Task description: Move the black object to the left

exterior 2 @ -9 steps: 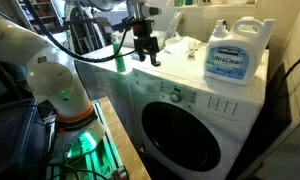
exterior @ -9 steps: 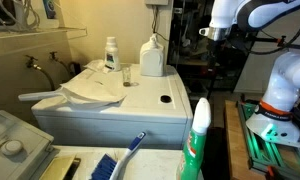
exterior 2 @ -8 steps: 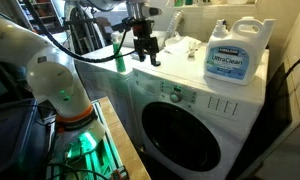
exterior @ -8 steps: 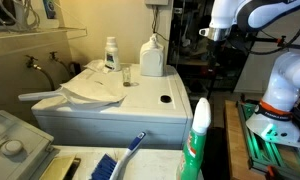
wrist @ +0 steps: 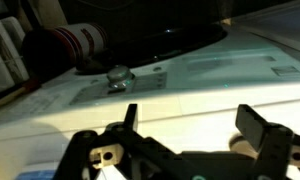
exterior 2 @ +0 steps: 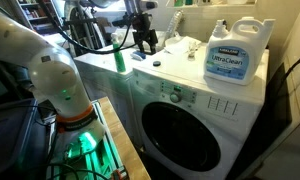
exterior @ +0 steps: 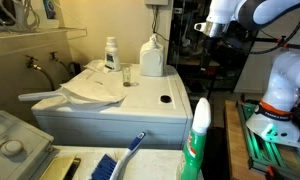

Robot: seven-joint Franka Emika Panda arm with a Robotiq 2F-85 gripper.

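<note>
The black object (exterior: 166, 99) sits alone on a bare patch of the white counter (exterior: 140, 110). It is a low round button of a thing. In an exterior view the cloth (exterior: 94, 86), the small glass (exterior: 126, 76), the small bottle (exterior: 111, 52) and the white jug (exterior: 152, 57) all lie to its left and farther back.

In the wrist view the piece (wrist: 118, 75) is by my right finger, partly hidden behind it. My fingers (wrist: 255, 128) stand wide apart with nothing between them. In an exterior view my hand (exterior 2: 145, 40) hangs above the counter, clear of the piece.

I judge it to be light, hard and stiff, and not something I could crush. The glint on its top makes me think it is smooth. Being so low, it offers only a thin rim to grip. I would bring my fingertips down almost to the counter, straddle it across its widest part and close gently.

The risk I see is that it skids or pops out on the slick surface. My fingertips could also jam against the hard top if I come down too fast. To its left the counter is bare up to the cloth.
</note>
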